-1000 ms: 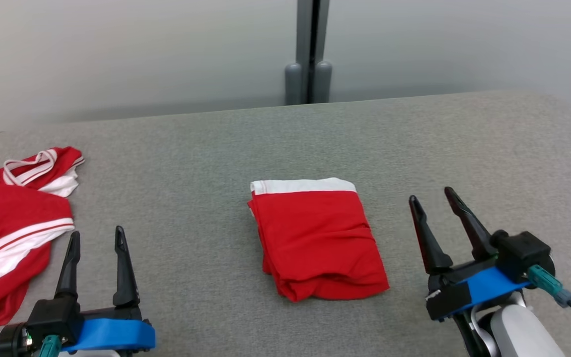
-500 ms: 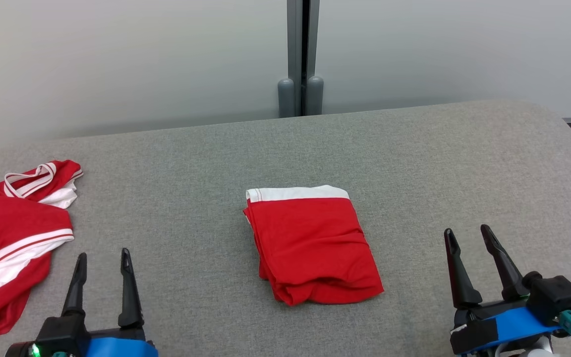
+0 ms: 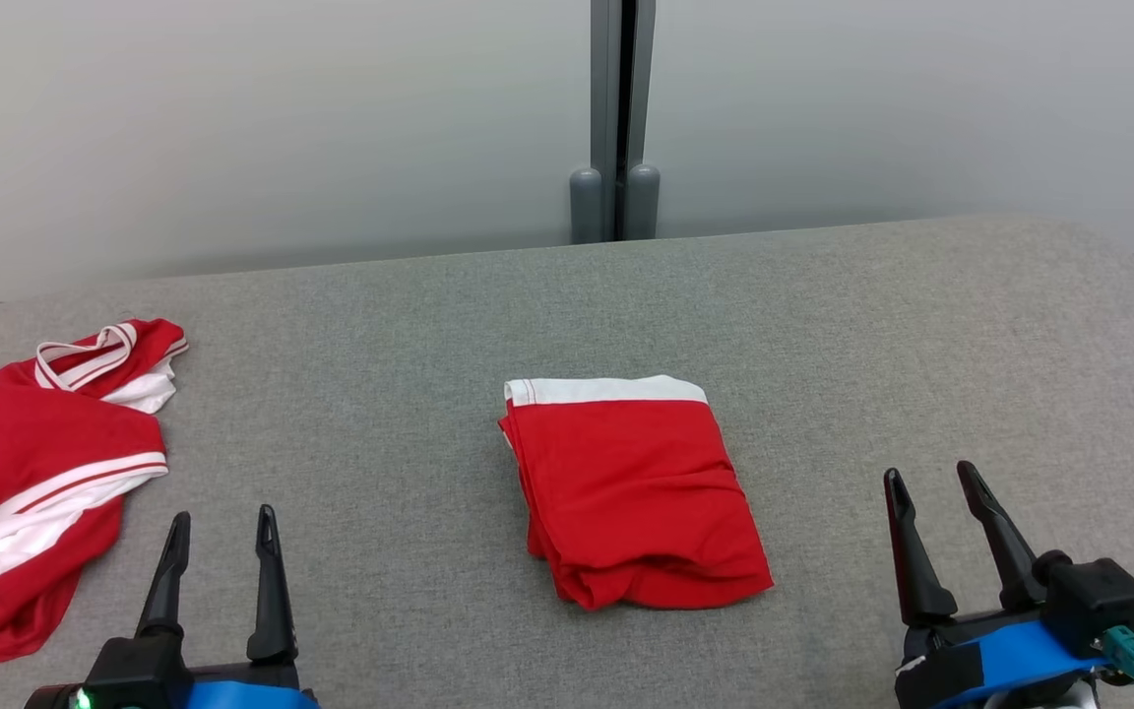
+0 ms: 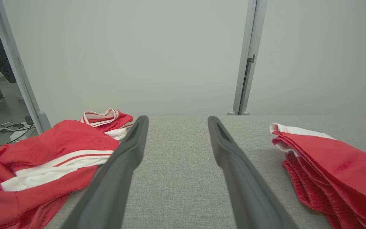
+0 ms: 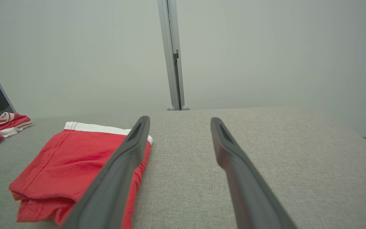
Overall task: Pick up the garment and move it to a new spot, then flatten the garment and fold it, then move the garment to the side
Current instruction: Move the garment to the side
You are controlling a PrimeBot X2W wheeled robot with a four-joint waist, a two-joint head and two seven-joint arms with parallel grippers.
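A red garment (image 3: 631, 492) with a white band is seen folded into a neat block in the middle of the grey tabletop (image 3: 380, 394). Its white band is turned toward the far edge. The left gripper (image 3: 222, 514) is held near the front edge, toward the left corner. Its two dark fingers are spread apart and nothing is gripped. The right gripper (image 3: 927, 471) is held near the front edge, toward the right corner, and is also spread wide and empty. Both are kept apart from the folded cloth. A second red and white garment (image 3: 35, 473) is heaped loosely at the left edge. A grey post (image 3: 616, 98) is seen behind the far edge.
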